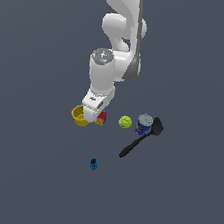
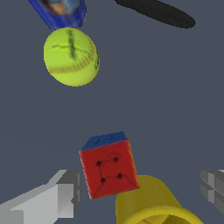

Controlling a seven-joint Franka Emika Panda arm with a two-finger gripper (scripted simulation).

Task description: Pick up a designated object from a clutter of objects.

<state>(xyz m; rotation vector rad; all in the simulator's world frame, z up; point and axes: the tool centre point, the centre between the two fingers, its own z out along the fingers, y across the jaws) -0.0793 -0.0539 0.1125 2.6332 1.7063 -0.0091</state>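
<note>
Two grey fingertips (image 2: 65,192) of the hand (image 2: 140,192) stand nearest the wrist camera, spread wide apart and released, gripping nothing. Between them, though nearer one fingertip than the other, sits the small cube with red, blue and yellow faces (image 2: 109,166), tilted rather than square to the fingers, its red face toward the camera and its blue face behind; whether either fingertip touches it cannot be told. Close to the cube and next to its lower corner in the wrist view lies the yellow plastic cup (image 2: 151,203), its open mouth toward the camera, also within the span of the fingers. In the exterior view the white robot arm (image 1: 115,49) reaches down so that the hand (image 1: 92,112) hangs directly over the cup (image 1: 78,115) and the cube (image 1: 102,116), covering part of each. Beyond the cube, away from the hand, rests the yellow-green ball (image 2: 71,56) with stitched seams, well apart from the fingers. Past the ball stands the blue cylindrical can (image 2: 59,13), and beside that lies the black spatula (image 1: 141,138), its handle angled across the dark grey tabletop (image 1: 24,172). Off on its own, well clear of the hand, sits a tiny blue cylinder (image 1: 93,164).
</note>
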